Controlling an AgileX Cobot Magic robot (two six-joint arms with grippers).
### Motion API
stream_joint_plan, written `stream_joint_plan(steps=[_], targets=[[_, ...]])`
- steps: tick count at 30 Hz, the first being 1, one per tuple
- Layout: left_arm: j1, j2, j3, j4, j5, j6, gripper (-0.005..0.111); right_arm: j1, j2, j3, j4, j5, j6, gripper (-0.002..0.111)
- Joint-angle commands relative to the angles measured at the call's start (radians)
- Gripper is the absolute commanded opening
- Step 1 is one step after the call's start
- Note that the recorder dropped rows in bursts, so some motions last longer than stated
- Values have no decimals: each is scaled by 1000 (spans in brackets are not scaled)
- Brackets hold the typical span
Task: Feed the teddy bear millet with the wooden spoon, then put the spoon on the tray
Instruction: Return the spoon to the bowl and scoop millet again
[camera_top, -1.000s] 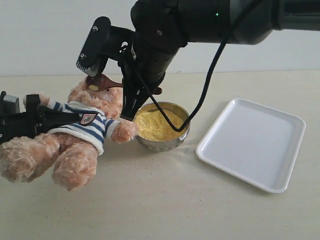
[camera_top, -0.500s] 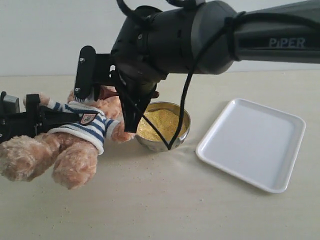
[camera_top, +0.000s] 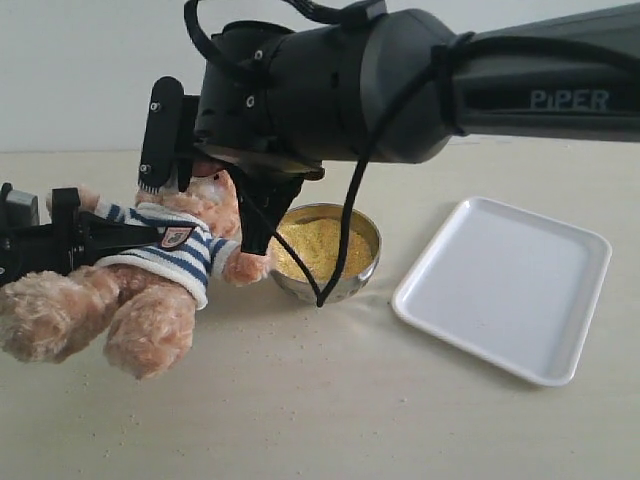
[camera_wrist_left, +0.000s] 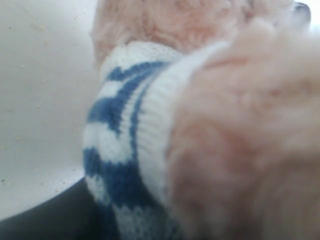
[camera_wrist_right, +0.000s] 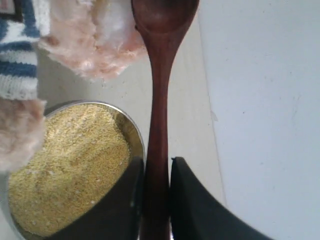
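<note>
In the exterior view my right arm (camera_top: 400, 90) fills the upper middle of the frame and blocks my sight of part of the teddy bear's head. The right pincer (camera_wrist_right: 157, 172) is clenched on the handle of the wooden spoon (camera_wrist_right: 159, 100), whose oval bowl sits just beside the bear's pale fur. The millet (camera_top: 318, 245) lies in the steel bowl (camera_top: 335, 288) at centre frame, just beside the bear's paw. At the left edge, the left pincer (camera_top: 70, 240) grips the bear at its striped shirt. The tray (camera_top: 560, 300) lies at the right on the tabletop (camera_top: 300, 400).
</note>
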Motion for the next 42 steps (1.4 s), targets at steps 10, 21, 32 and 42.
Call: stream_joint_plan(steps=[10, 21, 32, 42], targets=[[-5, -5, -4, -12, 20, 21, 5, -329, -191, 10, 661, 303, -339, 0], [-5, -5, -4, -12, 20, 25, 5, -349, -55, 45, 713, 203, -364, 0], [-5, -5, -4, -12, 20, 25, 5, -328, 10, 43, 648, 130, -292, 0], [-5, -5, -4, -12, 20, 25, 5, -295, 22, 43, 639, 114, -285, 0]])
